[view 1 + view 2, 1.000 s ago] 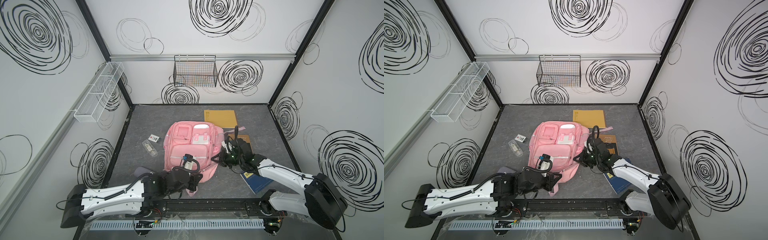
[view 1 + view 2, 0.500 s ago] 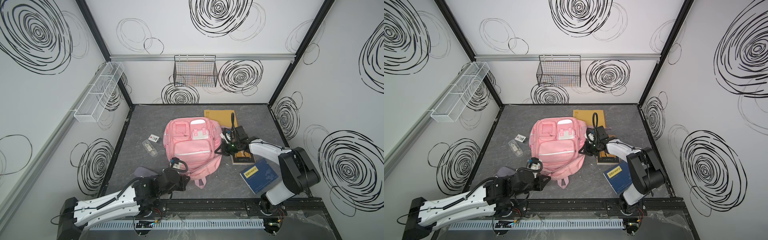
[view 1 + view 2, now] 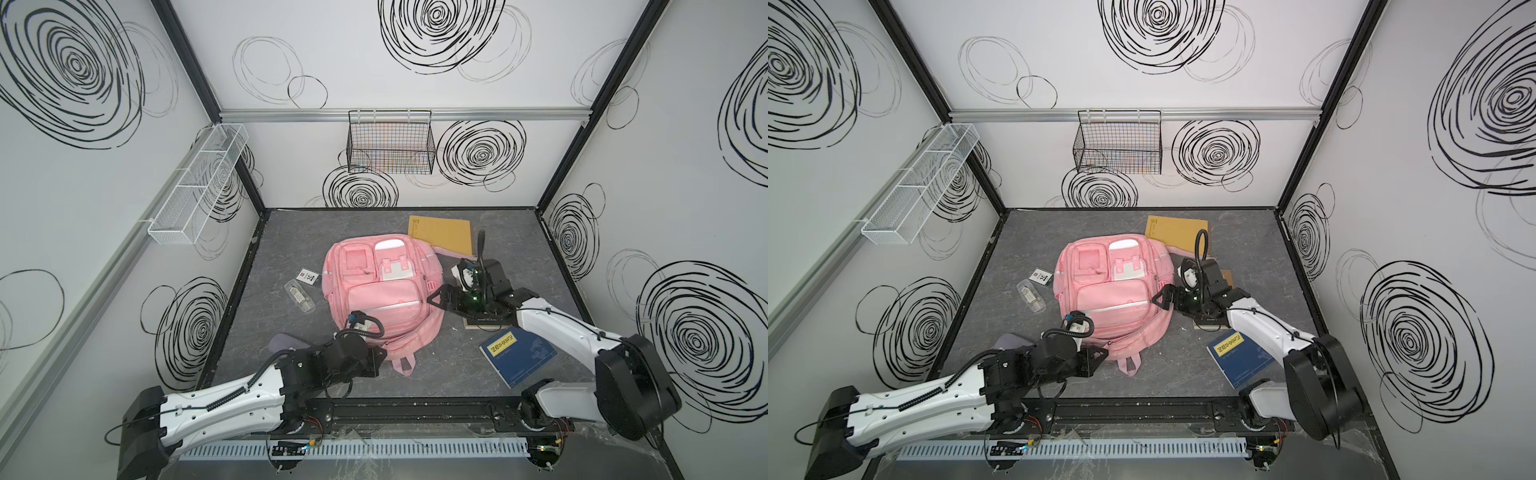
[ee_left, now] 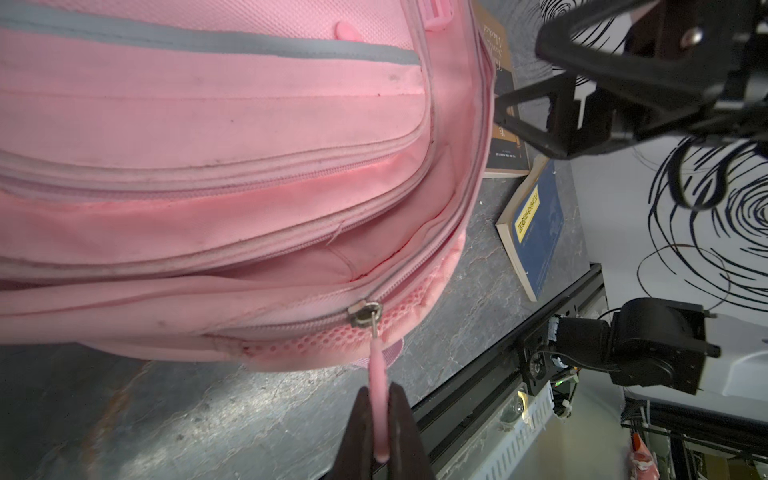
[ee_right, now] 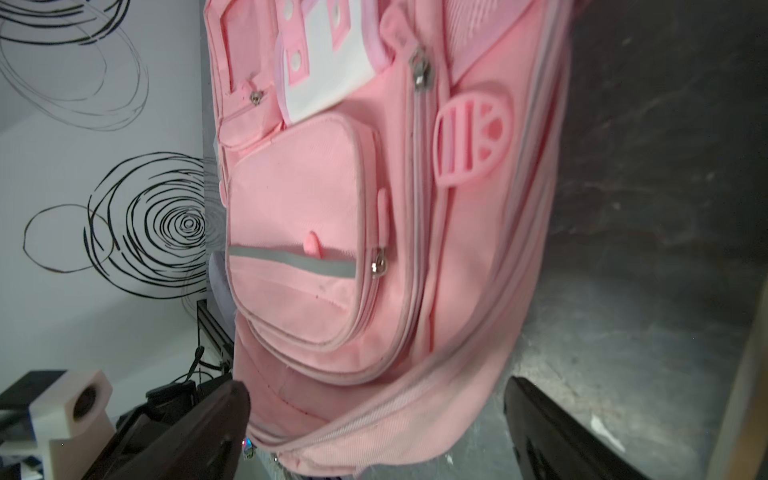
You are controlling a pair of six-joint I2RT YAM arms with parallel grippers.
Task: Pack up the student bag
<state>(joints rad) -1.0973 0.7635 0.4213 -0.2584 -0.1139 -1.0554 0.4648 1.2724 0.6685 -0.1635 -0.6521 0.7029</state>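
The pink student bag lies flat on the grey floor, front pockets up. My left gripper is at its near bottom edge, shut on the thin pink zipper pull. That pull hangs from the metal slider of the main zipper. My right gripper stands wide open at the bag's right side. Its black fingers sit on either side of the bag's edge fabric without pinching it.
A blue book lies at the front right, and a brown book lies under the right arm. A yellow notebook is behind the bag. A clear case and a small card lie to its left, a grey cloth near the left arm.
The right gripper has gone from shut to wide open beside the bag. The bag has shifted toward the back. The left gripper still holds the zipper pull.
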